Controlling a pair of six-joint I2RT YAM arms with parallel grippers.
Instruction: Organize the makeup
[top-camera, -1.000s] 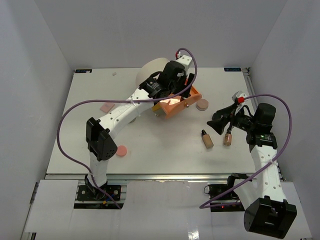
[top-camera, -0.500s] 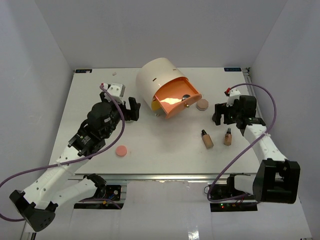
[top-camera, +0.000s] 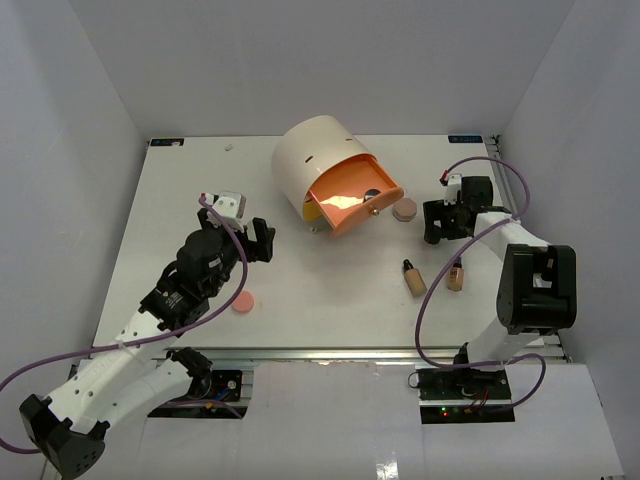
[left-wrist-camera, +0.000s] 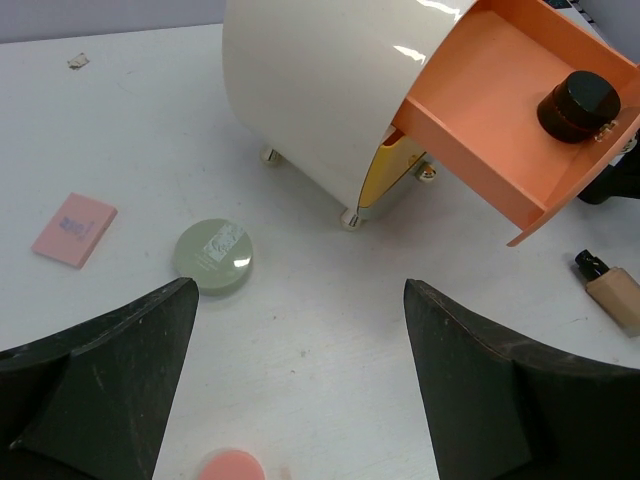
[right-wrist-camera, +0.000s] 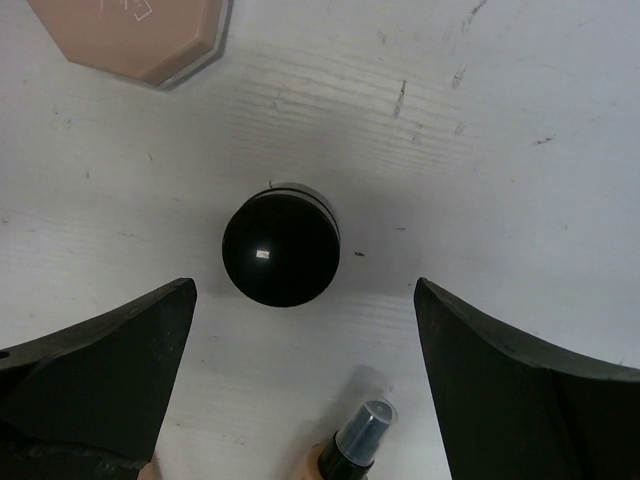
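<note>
Black jar (right-wrist-camera: 281, 249) stands upright near a lying tan bottle (right-wrist-camera: 361, 429).

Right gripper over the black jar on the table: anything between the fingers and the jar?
Nothing visible. In the right wrist view the black jar stands alone on bare table, and the open right gripper has a finger on either side of it. The beige compact and a bottle lie apart from it.

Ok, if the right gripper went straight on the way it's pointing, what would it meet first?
Probably the black round jar, centred between the open fingers of the right gripper in its wrist view; depth is unclear.
</note>
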